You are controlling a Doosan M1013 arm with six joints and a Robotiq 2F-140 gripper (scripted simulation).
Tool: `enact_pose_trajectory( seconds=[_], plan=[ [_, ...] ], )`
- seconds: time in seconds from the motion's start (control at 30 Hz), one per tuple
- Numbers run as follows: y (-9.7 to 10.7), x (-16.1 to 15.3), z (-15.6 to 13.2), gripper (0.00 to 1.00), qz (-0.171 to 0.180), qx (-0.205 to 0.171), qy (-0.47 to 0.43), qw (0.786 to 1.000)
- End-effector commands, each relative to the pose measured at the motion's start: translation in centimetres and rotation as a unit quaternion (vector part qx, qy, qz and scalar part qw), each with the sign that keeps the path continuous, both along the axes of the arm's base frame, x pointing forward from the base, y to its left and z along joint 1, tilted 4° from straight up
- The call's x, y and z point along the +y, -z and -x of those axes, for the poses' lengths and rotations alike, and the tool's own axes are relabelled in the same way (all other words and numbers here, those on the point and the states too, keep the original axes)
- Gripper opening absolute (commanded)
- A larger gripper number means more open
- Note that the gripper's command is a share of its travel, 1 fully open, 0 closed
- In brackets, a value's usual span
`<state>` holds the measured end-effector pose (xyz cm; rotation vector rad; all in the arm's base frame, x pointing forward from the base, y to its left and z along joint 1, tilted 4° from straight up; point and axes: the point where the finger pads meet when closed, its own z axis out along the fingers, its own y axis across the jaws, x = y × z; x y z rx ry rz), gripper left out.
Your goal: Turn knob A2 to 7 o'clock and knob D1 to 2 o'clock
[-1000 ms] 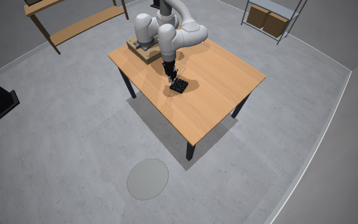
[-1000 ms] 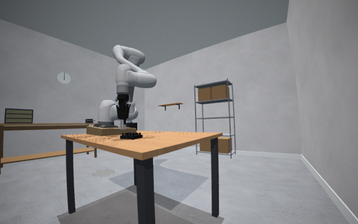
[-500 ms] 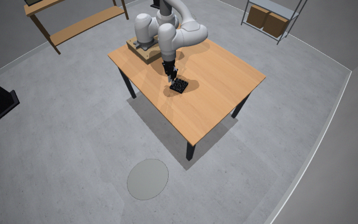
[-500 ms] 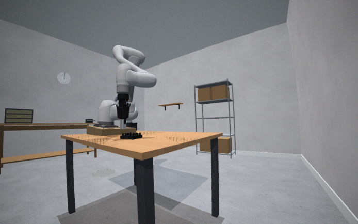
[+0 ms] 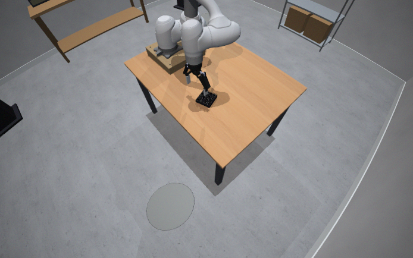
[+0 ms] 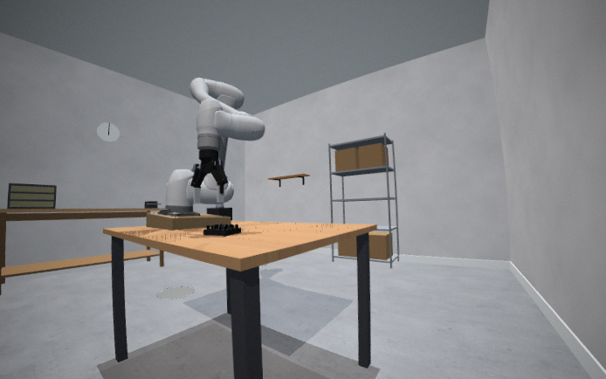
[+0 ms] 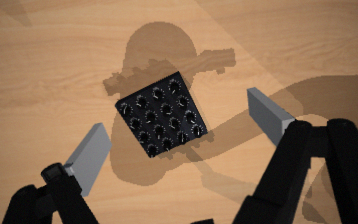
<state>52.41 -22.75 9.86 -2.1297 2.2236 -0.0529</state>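
Observation:
The knob box (image 7: 161,115) is a small black square box with several rows of black knobs with white lines. It stands flat on the wooden table, turned at an angle in the wrist view. It also shows in the top view (image 5: 206,99) and the exterior view (image 6: 222,230). My gripper (image 7: 176,118) hangs well above the box with its grey fingers spread wide, one at each side of the view. Nothing is between them. It shows in the top view (image 5: 197,85) and the exterior view (image 6: 209,192). The knob names and marks are too small to read.
The robot base stands on a wooden block (image 5: 164,57) at the table's far corner. A wooden bench (image 5: 85,27) and a metal shelf with cardboard boxes (image 5: 313,24) stand away from the table.

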Motion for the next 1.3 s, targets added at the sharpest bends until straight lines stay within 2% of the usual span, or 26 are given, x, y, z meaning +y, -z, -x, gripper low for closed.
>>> enact_pose_trajectory(
  seconds=[0.0,0.2,0.37,1.27],
  plan=[
    [-1.0,0.0,0.1,1.0,0.0,0.0,0.0,1.0],
    [-4.5,-0.1,0.3,1.0,0.0,0.0,0.0,1.0],
    [-6.1,-0.1,0.4,1.0,0.0,0.0,0.0,1.0],
    [-6.3,-0.1,0.4,1.0,0.0,0.0,0.0,1.0]
  ],
)
